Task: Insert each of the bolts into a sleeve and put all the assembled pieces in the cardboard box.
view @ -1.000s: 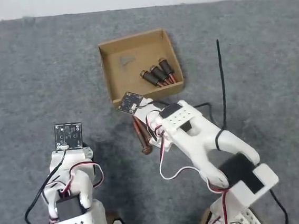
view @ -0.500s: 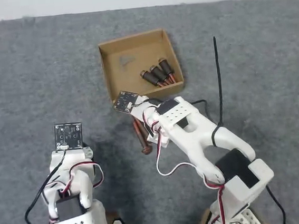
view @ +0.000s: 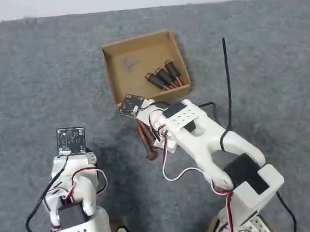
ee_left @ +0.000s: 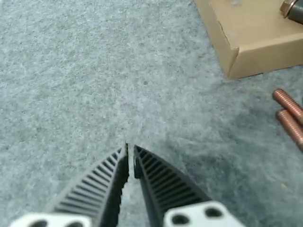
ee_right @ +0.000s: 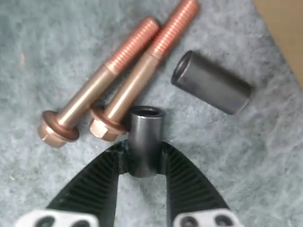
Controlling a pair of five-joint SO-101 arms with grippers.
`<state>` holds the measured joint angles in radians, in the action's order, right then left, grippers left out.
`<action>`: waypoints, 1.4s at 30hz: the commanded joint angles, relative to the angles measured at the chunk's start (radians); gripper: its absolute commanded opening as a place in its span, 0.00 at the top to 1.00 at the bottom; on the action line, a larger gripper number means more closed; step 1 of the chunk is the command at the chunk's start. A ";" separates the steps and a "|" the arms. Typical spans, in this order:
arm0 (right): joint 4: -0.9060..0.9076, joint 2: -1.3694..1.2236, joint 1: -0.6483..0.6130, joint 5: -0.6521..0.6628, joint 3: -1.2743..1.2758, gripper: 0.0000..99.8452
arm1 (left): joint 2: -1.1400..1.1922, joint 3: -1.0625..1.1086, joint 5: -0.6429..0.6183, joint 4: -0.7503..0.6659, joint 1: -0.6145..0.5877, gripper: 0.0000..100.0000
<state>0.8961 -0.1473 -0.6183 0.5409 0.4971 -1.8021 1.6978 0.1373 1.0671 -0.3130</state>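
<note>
Three assembled pieces (view: 164, 77) lie side by side in the cardboard box (view: 119, 70), against the wall nearest the right arm (view: 200, 133). Outside the box there are two bolts (ee_right: 99, 82) and two sleeves, all but the held sleeve loose on the grey carpet (view: 30, 78).

The bolts lie parallel and touching along their shanks, heads toward the right gripper (ee_right: 142, 152). That gripper has its fingers closed narrowly around one sleeve (ee_right: 144, 135), pinching its lower part, with the open bore facing the wrist camera. The head of the nearer bolt sits right against this sleeve. The second sleeve (ee_right: 211, 89) lies on its side just beside the bolts' threaded ends, apart from the held one.

From above, the right arm covers most of this cluster. Only the bolts' heads and part of their shanks show, just in front of the box's near wall. A thin black cable (view: 228, 81) runs up from the arm past the box's right side.

The left gripper (ee_left: 130, 152) is over bare carpet, well apart from the parts, its fingers pressed together and holding nothing. In its wrist view a box corner and the two threaded bolt ends lie ahead, off to the side.
</note>
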 commanded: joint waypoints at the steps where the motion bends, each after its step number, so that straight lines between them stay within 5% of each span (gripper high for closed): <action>1: 0.016 0.022 0.039 0.011 -0.049 0.99 | -0.014 -0.012 0.006 -0.018 -0.003 0.98; 16: 0.226 0.282 0.151 -0.241 0.049 0.99 | -0.014 -0.012 0.006 -0.021 -0.003 0.98; 42: 0.065 0.891 0.469 -0.221 0.730 0.99 | -0.014 -0.012 0.002 -0.017 0.002 0.98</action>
<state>0.9973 0.6874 -0.1703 0.3092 1.2121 -1.8021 1.6978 0.1373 1.0671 -0.3130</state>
